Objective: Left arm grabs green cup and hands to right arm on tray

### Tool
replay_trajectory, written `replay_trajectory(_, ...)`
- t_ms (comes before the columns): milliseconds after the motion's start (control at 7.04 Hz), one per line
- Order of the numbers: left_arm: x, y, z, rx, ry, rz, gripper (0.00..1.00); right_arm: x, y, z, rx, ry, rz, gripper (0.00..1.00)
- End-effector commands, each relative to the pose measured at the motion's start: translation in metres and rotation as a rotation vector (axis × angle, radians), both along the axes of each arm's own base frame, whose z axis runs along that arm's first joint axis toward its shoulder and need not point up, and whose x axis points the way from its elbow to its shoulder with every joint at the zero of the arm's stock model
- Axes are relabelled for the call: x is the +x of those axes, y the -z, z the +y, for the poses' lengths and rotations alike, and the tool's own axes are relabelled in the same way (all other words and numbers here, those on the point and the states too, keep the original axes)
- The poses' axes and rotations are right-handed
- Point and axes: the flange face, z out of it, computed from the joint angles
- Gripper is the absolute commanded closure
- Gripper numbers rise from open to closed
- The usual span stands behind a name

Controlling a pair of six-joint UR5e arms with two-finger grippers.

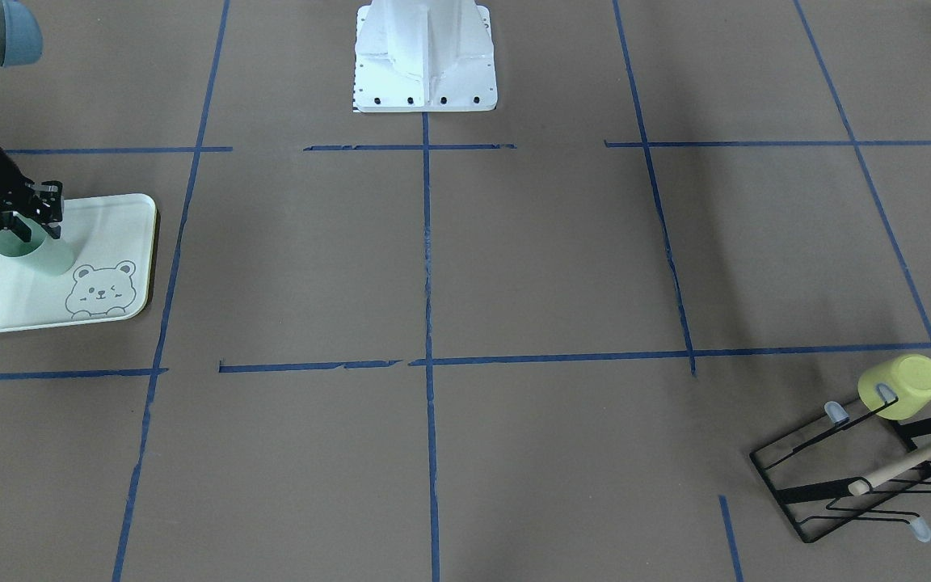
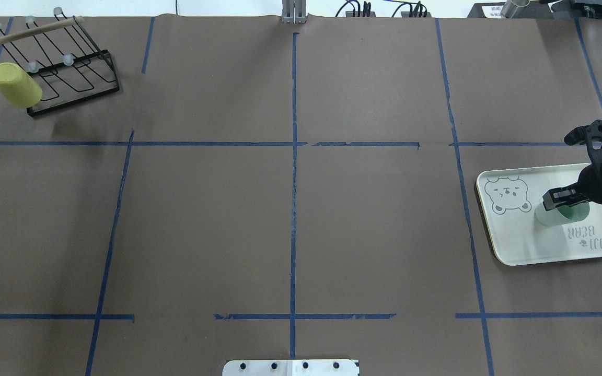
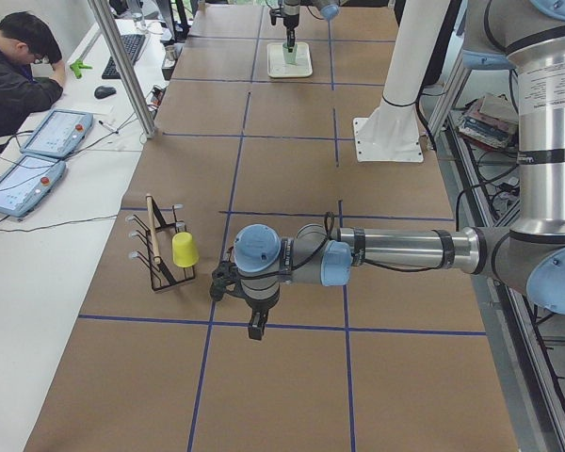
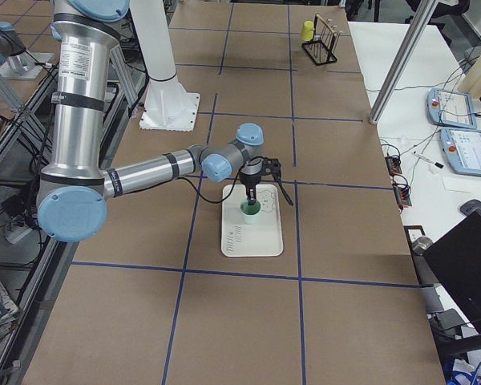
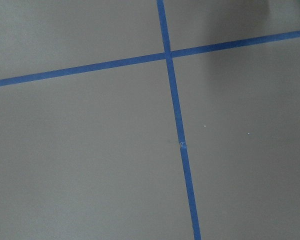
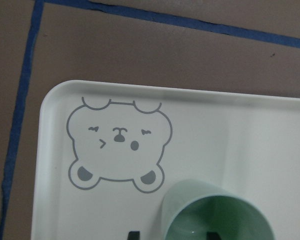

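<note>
The pale green cup [image 1: 39, 254] stands on the bear tray [image 1: 110, 222], beside the bear drawing; it also shows in the overhead view [image 2: 554, 215] on the tray [image 2: 515, 237]. My right gripper [image 1: 31, 233] is over the cup's rim. In the right wrist view the cup [image 6: 190, 200] sits on the tray [image 6: 200, 115], with one fingertip outside its wall and one inside; neither touches the wall, so the gripper is open. My left gripper [image 3: 253, 325] shows only in the exterior left view, well above the bare table by a tape cross. I cannot tell whether it is open or shut.
A yellow cup [image 2: 16, 84] hangs on a black wire rack [image 2: 71, 68] at the table's far left corner. A white post stands at the middle of the table's edge. A person [image 3: 19, 66] sits at a side desk.
</note>
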Motion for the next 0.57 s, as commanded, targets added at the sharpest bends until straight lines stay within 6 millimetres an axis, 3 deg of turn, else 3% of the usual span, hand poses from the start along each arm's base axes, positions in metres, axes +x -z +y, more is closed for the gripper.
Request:
replay_trajectory(0,0.0,0.0,0.0,0.001,0.0,0.0,0.0,0.015,0.026,-0.002,0.028,-0.018,-0.031,0.0)
replay_trajectory(284,0.0,0.0,0.0,0.004,-0.001,-0.002,0.0,0.064,0.015,-0.01,0.024,0.004,-0.079,0.0)
replay_trajectory(426,0.001,-0.001,0.001,0.0,-0.001,0.009,0.0,0.112,0.001,-0.014,0.029,0.028,-0.051,0.0)
